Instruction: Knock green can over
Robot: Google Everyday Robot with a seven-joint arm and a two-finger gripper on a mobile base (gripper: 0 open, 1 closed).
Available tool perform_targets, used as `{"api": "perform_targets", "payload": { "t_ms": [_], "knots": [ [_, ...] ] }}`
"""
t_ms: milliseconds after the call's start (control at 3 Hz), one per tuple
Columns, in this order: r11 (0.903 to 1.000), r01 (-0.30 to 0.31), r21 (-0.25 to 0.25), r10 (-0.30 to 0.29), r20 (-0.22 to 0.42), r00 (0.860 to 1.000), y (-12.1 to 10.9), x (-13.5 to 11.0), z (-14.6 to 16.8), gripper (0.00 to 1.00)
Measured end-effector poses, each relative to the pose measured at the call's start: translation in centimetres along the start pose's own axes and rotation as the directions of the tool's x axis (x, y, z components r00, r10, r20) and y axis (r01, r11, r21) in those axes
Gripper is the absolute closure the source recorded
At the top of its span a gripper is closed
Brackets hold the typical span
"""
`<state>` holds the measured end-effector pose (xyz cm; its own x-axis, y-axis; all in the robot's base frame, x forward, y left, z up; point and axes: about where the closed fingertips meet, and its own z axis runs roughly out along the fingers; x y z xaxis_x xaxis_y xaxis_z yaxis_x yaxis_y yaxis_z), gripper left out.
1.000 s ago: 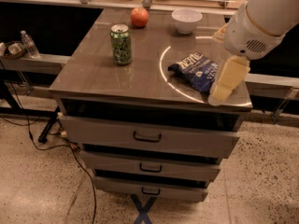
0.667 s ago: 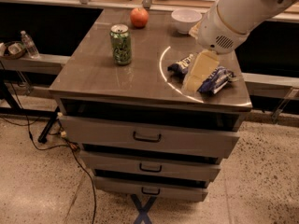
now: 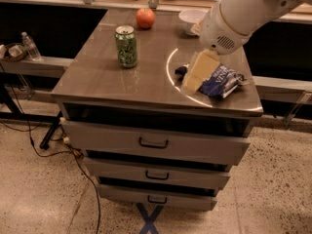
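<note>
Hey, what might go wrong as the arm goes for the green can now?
The gripper hangs just over the blue chip bag, so a low sweep toward the can may drag the bag along. The green can stands upright not far from the edge of the table; a hard knock could roll it off.

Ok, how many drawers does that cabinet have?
3, stacked down the cabinet front: top drawer, middle drawer, bottom drawer; none look hidden. The gripper hangs by the blue bag, apart from the green can.
</note>
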<state>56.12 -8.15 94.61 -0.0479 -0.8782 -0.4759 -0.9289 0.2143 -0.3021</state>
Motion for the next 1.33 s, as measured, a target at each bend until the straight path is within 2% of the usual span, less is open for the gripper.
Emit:
{"api": "perform_targets", "payload": {
  "t_ms": [333, 667, 1000, 1333],
  "knots": [
    [0.9995, 0.005, 0.031, -0.008, 0.109, 0.994, -2.4, -3.7, 2.3, 0.0],
    [0.9987, 0.002, 0.051, -0.013, 0.217, 0.976, -5.8, -7.2, 5.8, 0.0],
    [0.9993, -0.02, 0.03, 0.01, 0.297, 0.955, -8.7, -9.9, 9.8, 0.0],
    [0.9983, -0.057, -0.014, 0.058, 0.358, 0.932, -10.6, -12.1, 14.0, 0.0]
  ]
}}
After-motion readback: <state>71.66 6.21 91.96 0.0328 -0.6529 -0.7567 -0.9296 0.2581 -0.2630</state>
